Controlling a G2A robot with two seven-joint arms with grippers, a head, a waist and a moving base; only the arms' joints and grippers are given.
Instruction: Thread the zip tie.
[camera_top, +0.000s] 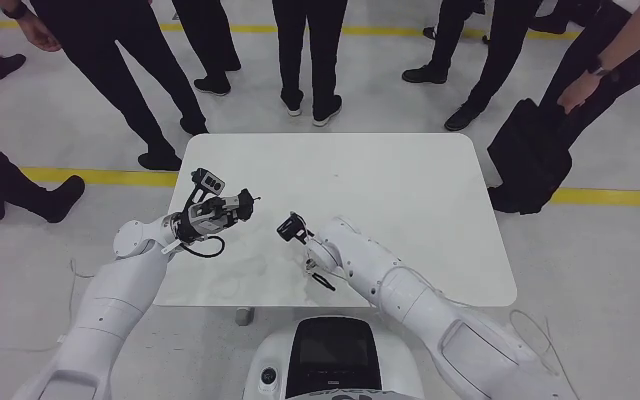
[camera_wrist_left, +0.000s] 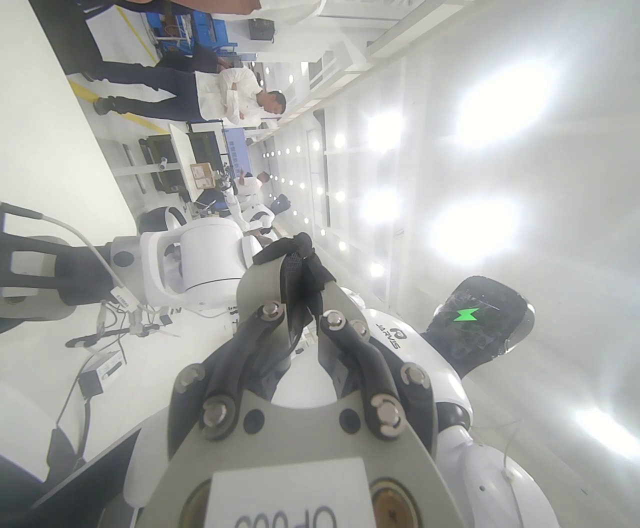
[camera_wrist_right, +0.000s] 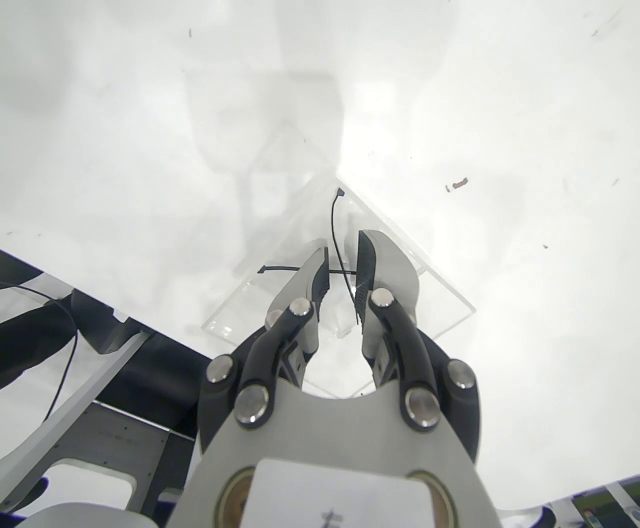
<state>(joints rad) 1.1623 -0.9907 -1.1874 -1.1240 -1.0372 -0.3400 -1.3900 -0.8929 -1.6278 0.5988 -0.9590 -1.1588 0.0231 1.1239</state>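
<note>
Counter (camera_top: 400, 190): plain white. Zip ties (camera_wrist_right: 333, 225): black. Tray (camera_wrist_right: 450, 300): clear, colourless. Right gripper (camera_wrist_right: 342, 245): silver-grey metal, jaws lined with black ribbed pads (camera_wrist_right: 364, 260).

The black strip (camera_wrist_left: 303, 247) pinched in my left pincer (camera_wrist_left: 297, 265) is mostly buried between the fingers (camera_wrist_left: 257, 285); I cannot tell what it is. The fingers (camera_wrist_right: 387, 265) of my right pincer (camera_wrist_right: 344, 245) cover a stretch of each of the two zip ties (camera_wrist_right: 333, 220) in the clear tray (camera_wrist_right: 436, 286), whose near end lies behind them.

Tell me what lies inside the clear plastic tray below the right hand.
Two thin black zip ties lie crossed in the clear plastic tray. The right hand hides part of them.
</note>
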